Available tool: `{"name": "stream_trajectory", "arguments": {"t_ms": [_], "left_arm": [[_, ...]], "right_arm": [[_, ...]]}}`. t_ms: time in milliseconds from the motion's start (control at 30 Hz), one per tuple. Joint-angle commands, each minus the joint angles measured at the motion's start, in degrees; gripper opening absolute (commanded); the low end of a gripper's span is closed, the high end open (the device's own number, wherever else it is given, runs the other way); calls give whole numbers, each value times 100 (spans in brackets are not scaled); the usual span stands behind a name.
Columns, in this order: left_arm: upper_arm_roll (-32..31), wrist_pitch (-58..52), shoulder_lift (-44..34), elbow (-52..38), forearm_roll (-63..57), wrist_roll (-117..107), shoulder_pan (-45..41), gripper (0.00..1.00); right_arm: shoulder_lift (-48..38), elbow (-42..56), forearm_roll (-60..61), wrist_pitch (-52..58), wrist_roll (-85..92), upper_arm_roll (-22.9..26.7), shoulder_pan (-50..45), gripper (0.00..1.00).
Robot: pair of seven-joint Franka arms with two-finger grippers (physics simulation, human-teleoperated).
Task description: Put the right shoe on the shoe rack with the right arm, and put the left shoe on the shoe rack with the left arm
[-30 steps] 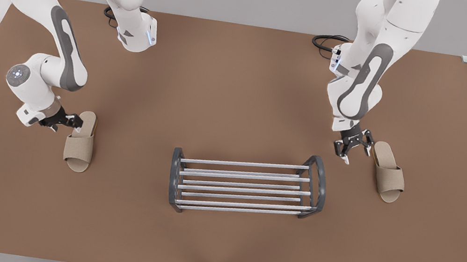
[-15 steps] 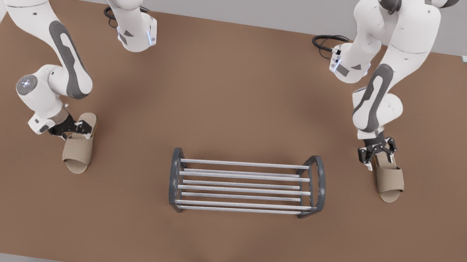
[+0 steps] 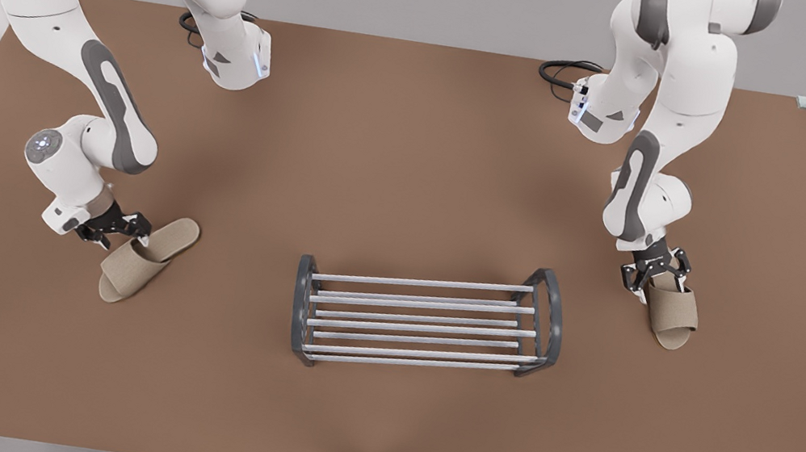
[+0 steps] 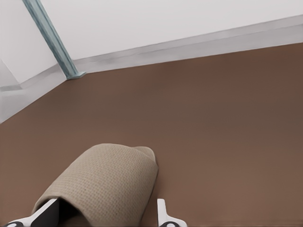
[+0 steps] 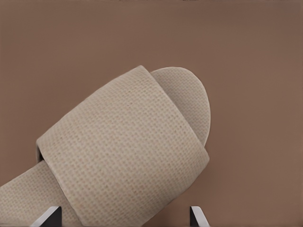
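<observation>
Tabletop [image 3: 417, 138] of bare brown gives either slipper room to skid. The shoe rack [image 3: 423, 324] stands well apart from both hands, inward of each, and its silver bars are round and spaced, so a slipper let go crooked could drop between them or slide off.

The left shoe [image 3: 144, 256] lies skewed, touching the left gripper [image 3: 123, 232], its heel end swung toward the rack and its toe end away. That gripper comes in at a low slant. Whether it has pinched the slipper cannot be told from the left wrist view. If the hold is only partial, the soft fabric could slip out during the lift or twist further, arriving at the rack badly turned.

The right shoe [image 3: 673, 312] lies flat directly under the right gripper [image 3: 656, 281], which points straight down with its fingers [image 5: 49, 215] spread wide on either side of the strap, nothing pinched yet. Closing there would squeeze a hollow woven band, which could buckle, leaving the sole hanging and swinging on the way to the bars
</observation>
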State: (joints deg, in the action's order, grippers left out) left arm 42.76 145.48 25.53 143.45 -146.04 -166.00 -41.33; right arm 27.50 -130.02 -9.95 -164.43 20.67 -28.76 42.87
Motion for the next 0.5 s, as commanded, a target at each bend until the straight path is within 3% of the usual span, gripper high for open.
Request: {"name": "stream_trajectory", "arguments": {"t_ms": [0,233,300,367,467], "left_arm": [[-4,-2,31,-1,5,-4634,2,100],[-13,-2,92,-1,5,-4704,-6,100],[-22,-2,92,7,5,-4704,-6,100],[-22,15,110,7,5,-4713,-6,100],[-31,50,118,25,14,-4827,-15,100]], "right_arm": [[1,12,2,-27,192,2,-6,100],[124,100,2,-36,139,10,-15,98],[124,100,2,-36,139,10,-24,88],[124,100,2,-27,139,10,-33,70],[124,109,2,-27,130,2,-24,63]]}}
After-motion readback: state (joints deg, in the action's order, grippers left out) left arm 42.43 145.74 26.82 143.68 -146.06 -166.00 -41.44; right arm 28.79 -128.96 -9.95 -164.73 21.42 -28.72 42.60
